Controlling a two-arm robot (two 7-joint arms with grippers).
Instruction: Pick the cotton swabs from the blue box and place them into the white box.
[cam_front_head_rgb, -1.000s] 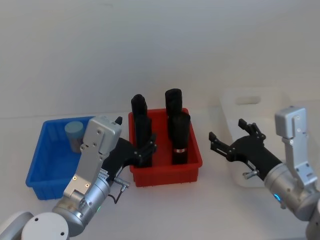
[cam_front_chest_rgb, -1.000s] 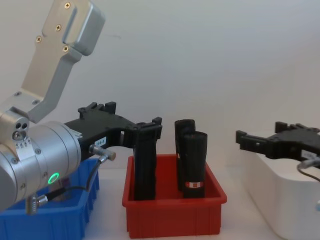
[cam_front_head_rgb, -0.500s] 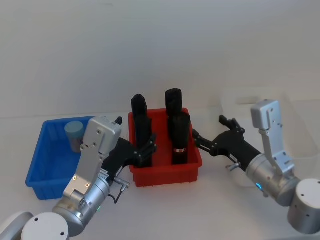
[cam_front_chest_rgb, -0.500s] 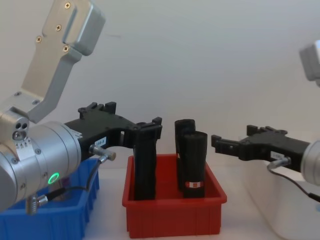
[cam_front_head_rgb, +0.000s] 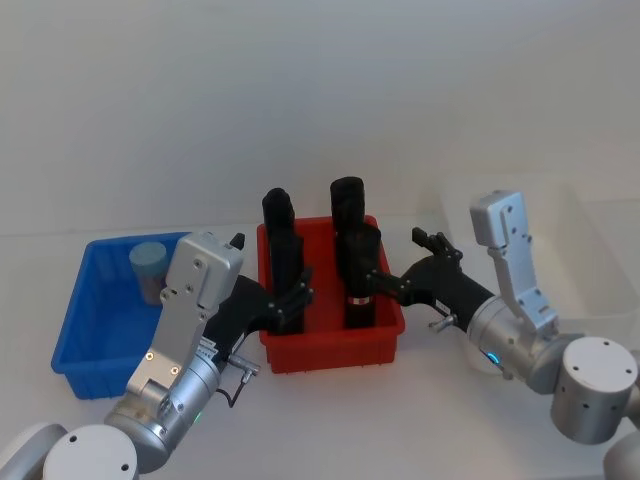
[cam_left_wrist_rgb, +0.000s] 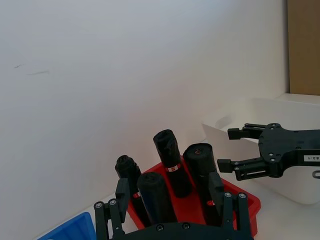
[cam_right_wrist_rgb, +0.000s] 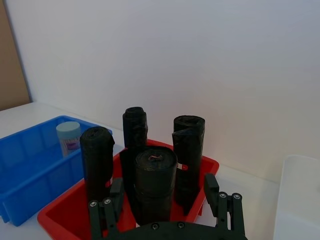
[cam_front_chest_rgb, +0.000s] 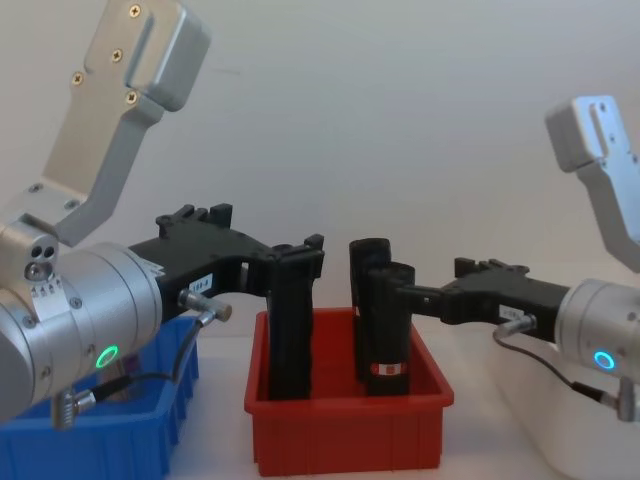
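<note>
Swinging in from over the white box (cam_right_wrist_rgb: 299, 195), the right claw (cam_front_head_rgb: 393, 258) now sits at the right edge of the red bin (cam_front_head_rgb: 330, 352), close against the black rolls (cam_front_head_rgb: 360, 268). The left arm has not shifted. Its claw (cam_front_head_rgb: 268, 274) hangs spread wide over the bin's front-left corner, beside another roll.

The right claw is spread wide too and carries nothing. In the right wrist view one roll stands framed between its fingers (cam_right_wrist_rgb: 116, 189); whether it is already inside them or just ahead, I cannot tell.

One swab jar (cam_front_head_rgb: 150, 268) stands upright in the far corner of the blue box (cam_front_head_rgb: 88, 380), well apart from both claws. No jar can be seen in the white box, so I judge the task barely begun.

Risks from here:
- If the right claw carries on toward the blue box at this height, it would likely plough through the rolls and tip them, or drag the red bin along the worktop.
- The left claw stands between the right claw and the jar. A straight crossing could bring the two arms together.
- Closing here would take a roll, not the jar.
- The jar sits tight in its corner, so a finger may catch the blue wall on the way down.
</note>
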